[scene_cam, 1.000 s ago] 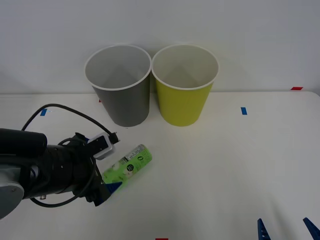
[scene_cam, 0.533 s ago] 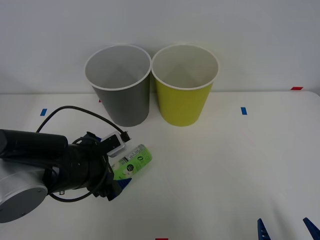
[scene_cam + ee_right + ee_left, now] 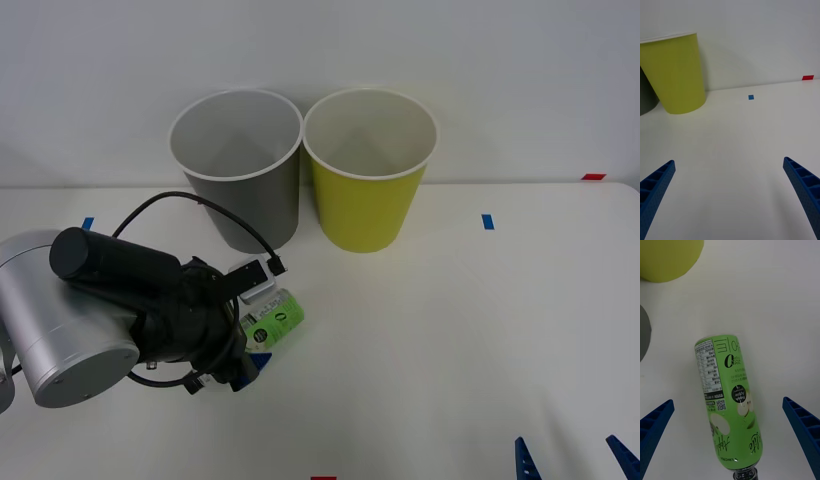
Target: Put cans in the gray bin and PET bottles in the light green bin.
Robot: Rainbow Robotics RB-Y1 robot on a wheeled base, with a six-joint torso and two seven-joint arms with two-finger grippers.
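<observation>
- The left gripper (image 3: 730,450) has moved toward between 2 and 3 o'clock across the last 2 earlier front pictures and now sits over the bottle (image 3: 274,320), covering most of it; a second ago more of the green label lay bare.
- In the left wrist view its 2 blue fingers (image 3: 655,427) stand spread wide, 1 on each side of the bottle (image 3: 728,397), with clear table between each finger and the label. Nothing is pinched yet.
- The bottle lies flat on the white table (image 3: 450,340), at the 7 o'clock part of the front view, its base end pointing toward 1 o'clock, cap end nearest the wrist. It has not shifted while the arm advanced.
- The gray bin (image 3: 245,190) stands at 12 o'clock from the bottle, and the light green bin (image 3: 368,195) touches or nearly touches it on the 3 o'clock side, at about 1 o'clock from the bottle.
- The right gripper (image 3: 730,195) waits low at 5 o'clock in the front view, fingers spread, holding nothing.
- Judgement: the approach looks nearly finished; the straddle is set, so lowering and closing on the label seems next, then a lift toward the light green bin.
</observation>
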